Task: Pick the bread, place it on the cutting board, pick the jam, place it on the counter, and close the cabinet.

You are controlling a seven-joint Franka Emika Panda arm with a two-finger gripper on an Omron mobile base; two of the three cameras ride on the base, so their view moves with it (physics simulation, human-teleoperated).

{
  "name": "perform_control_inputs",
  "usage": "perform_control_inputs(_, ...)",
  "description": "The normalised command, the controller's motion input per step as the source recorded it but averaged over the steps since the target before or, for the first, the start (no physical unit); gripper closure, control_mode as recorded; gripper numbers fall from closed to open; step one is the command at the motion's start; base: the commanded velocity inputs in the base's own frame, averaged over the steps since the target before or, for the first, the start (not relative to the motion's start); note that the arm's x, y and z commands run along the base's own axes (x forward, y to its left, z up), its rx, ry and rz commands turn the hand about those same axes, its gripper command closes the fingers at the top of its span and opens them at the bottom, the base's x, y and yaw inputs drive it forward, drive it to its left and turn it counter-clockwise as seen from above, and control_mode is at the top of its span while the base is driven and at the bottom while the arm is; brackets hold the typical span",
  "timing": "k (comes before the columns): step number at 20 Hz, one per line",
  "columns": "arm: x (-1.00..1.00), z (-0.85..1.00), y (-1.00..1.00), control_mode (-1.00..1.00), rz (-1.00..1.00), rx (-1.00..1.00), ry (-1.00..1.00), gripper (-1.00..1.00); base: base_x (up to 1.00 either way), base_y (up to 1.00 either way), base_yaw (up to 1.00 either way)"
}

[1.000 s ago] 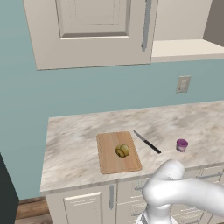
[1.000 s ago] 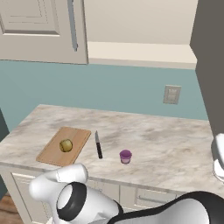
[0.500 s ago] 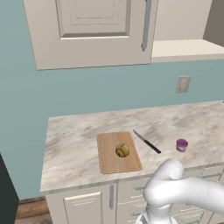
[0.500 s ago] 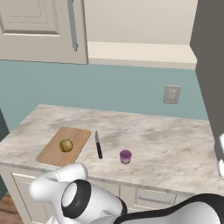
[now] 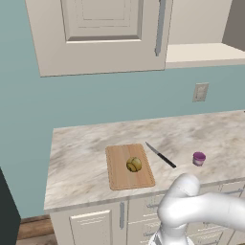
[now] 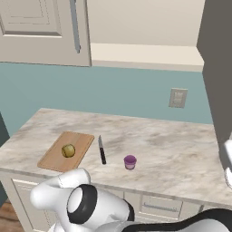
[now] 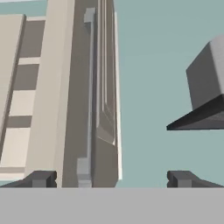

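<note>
Hand view relation: beige raised-panel wall cabinet door lies ahead, left of centre between the pincer tips; its long metal bar handle runs lengthwise away.
Cabinet: one, right side open, cream shelf exposed.
Bench: one marbled beige-grey stone worktop.
Board: one light wooden cutting board, left.
Knife: one dark knife between board and jar.
Bun: one golden-brown round bread on board.
Jar: one purple jam jar on bench, right.
Pincer: spread wide, empty.
</note>
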Motion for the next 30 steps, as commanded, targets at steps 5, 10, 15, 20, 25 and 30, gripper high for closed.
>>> perform_control_inputs(5, 0.12, -0.06, 0.0, -1.0, 0.09, 0.0, 0.0, -1.0, 0.0, 0.0, 0.0)
perform_control_inputs(10, 0.17, -0.11, 0.0, -1.0, 0.09, -0.03, 0.0, -1.0, 0.0, 0.0, 0.0)
perform_control_inputs(15, 0.25, -0.16, 0.01, -1.0, 0.08, -0.05, 0.0, -1.0, 0.0, 0.0, 0.0)
perform_control_inputs(20, 0.29, -0.16, 0.04, -1.0, 0.08, -0.06, 0.0, -1.0, 0.0, 0.0, 0.0)
perform_control_inputs(25, 0.34, -0.19, 0.12, -1.0, 0.07, -0.07, 0.0, -1.0, 0.0, 0.0, 0.0)
perform_control_inputs(30, 0.39, -0.21, 0.17, -1.0, 0.07, -0.07, 0.0, -1.0, 0.0, 0.0, 0.0)
